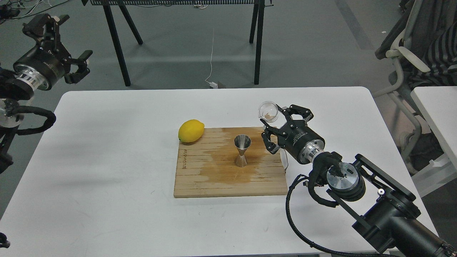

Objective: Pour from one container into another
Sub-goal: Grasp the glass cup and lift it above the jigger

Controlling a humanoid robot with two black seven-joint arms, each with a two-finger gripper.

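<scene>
Your right hand [276, 126] reaches in from the lower right and sits above the far right corner of the board [228, 178]. Its fingertips are close together, one on each side of the cup [268, 111]. The cup sits between the tips of both fingers, tilted, its mouth turned toward you and to the left, raised off the table [107, 160]. From this angle you cannot be sure how the fingers hold it; it looks clasped between both fingers. There is a faint tan trace inside the glass, too small to tell what it is.

Below and to the left of the cup, the jigger [242, 150] stands upright on the board, near its middle, well apart from the hand. The cup's lip is up and to the right of the jigger's mouth, not over it. Around the jigger's foot the wood shows a wide darker, wet-looking patch that spreads toward the far right corner and down past the centre.

A lemon [191, 131] lies at the board's far left corner, partly on the wood, partly over its edge. The board lies flat on the white table, slightly right of centre.

Your left hand [69, 46] is held high at the far left, beyond the table's edge, well apart from everything. Its fingers are spread apart and hold nothing.
</scene>
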